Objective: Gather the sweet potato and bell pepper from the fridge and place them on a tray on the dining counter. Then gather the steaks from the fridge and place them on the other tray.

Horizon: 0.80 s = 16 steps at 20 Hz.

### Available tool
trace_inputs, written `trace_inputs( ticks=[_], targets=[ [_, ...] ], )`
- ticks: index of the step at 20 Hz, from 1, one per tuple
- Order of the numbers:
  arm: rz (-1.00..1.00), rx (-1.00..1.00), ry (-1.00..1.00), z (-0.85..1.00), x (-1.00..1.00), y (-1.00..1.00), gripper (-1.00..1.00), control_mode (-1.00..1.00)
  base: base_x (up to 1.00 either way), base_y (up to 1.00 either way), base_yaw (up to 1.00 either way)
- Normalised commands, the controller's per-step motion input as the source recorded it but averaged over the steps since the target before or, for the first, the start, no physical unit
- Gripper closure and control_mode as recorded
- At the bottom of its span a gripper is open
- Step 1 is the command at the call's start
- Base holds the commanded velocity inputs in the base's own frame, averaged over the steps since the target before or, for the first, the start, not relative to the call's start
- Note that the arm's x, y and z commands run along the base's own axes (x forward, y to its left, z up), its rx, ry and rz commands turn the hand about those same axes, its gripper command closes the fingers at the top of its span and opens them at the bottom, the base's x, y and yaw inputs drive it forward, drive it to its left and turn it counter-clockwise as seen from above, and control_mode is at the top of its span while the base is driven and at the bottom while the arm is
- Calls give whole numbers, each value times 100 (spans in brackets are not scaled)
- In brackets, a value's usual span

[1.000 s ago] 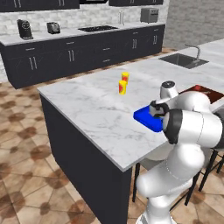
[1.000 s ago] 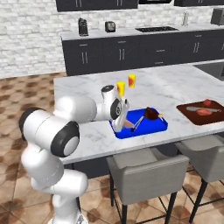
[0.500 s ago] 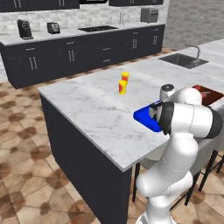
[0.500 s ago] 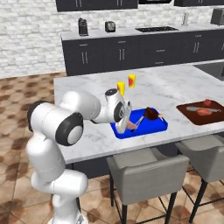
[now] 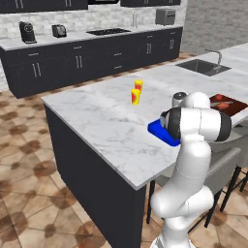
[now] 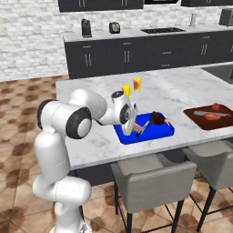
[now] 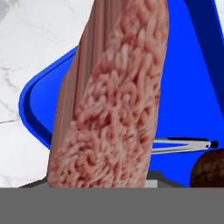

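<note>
The blue tray (image 6: 157,131) served as the landmark, sitting on the counter (image 6: 182,93) near its front edge. At the tray's left end the gripper (image 6: 138,129) hung low over the tray floor, closed on a steak (image 7: 111,96); the hand view showed the pink, marbled slab rising straight out from between the jaws, with blue tray behind it. To the right of the gripper, inside the tray, lay a dark brown rounded item (image 6: 158,118), whose kind I could not tell. Further right, well apart from the tray, a brown board (image 6: 210,117) held reddish pieces.

The steak stood on edge, its long axis running along the gripper's line, down and slightly rightward toward the tray floor, thin side facing left in the hand view.

In my judgement the main risk was the release. Let go while on edge, the slab could topple either way, and a fall to the left might drape it over the tray's left rim or onto the marble. A fall to the right could land it against the brown item. The tray sat close to the counter's front edge, so a push from the lowering hand could nudge it toward the stools (image 6: 152,179).
</note>
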Motion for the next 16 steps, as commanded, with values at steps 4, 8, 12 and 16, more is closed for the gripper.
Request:
trace_inputs(
  ticks=[4,8,12,16],
  targets=[
    [0,0,0,-33,19,0,100,-100,0,0,0],
    [0,0,0,-35,13,0,100,-100,0,0,0],
    [0,0,0,-33,12,0,100,-100,0,0,0],
    [0,0,0,-27,11,-8,100,-100,0,0,0]
  ],
)
